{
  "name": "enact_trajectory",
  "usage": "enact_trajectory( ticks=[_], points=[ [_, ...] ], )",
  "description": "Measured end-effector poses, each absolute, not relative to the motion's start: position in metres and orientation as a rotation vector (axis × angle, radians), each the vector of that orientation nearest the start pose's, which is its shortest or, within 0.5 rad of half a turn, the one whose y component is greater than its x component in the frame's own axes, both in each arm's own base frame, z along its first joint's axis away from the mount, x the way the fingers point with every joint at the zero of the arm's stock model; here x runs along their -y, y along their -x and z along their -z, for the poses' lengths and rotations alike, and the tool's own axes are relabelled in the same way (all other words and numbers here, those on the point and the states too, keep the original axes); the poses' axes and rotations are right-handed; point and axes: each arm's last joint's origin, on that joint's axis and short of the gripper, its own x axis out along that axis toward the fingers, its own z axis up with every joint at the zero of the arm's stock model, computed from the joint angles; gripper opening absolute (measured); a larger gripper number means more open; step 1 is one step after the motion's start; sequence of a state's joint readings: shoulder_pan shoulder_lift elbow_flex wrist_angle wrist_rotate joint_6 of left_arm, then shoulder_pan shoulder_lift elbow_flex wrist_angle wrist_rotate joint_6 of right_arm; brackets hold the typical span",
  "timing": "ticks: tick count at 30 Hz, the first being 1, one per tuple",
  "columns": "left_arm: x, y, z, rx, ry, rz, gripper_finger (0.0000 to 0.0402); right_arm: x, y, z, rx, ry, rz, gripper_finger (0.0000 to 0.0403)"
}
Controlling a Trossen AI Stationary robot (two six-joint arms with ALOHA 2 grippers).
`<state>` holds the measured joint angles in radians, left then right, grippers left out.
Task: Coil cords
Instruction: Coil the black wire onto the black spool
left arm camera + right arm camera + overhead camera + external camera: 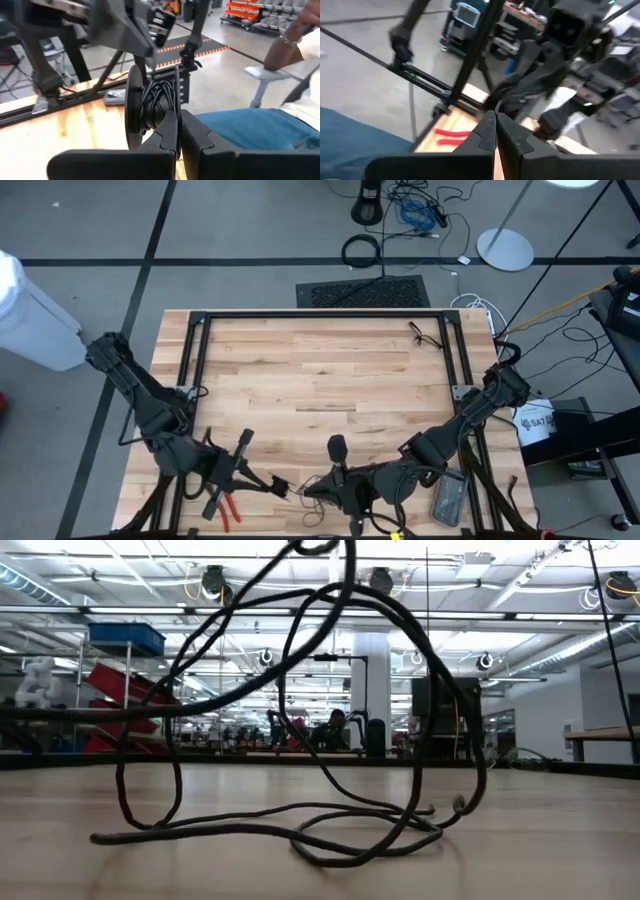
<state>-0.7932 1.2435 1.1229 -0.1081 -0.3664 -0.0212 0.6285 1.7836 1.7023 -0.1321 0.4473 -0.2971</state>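
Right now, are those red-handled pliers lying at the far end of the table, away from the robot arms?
No, the red-handled pliers lie at the near edge of the table, right beside the left gripper.

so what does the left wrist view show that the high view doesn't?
Left wrist only: a person's arm beyond the table. High only: red pliers, the shut right gripper, and another loose cord at the far edge. Both: the wooden table, and black cord wound on a spool right past the shut left gripper.

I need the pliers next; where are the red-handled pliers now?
In the high view, the red-handled pliers lie at the table's near edge on the left, beside the left pincer.
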Motion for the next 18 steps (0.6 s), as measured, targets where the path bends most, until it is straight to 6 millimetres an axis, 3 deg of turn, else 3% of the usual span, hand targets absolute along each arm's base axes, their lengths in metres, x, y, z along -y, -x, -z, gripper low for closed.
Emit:
enact_trajectory(
  ticks=[7, 18],
  points=[
    [0.188, -0.216, -0.355, -0.231, -0.104, 0.466, 0.0008, -0.232, -0.346, -0.382, -0.146, 0.522, -0.159, 0.0],
    [0.182, -0.233, -0.35, -0.235, -0.079, 0.523, 0.0008, -0.221, -0.357, -0.379, -0.152, 0.554, -0.132, 0.0]
  ],
)
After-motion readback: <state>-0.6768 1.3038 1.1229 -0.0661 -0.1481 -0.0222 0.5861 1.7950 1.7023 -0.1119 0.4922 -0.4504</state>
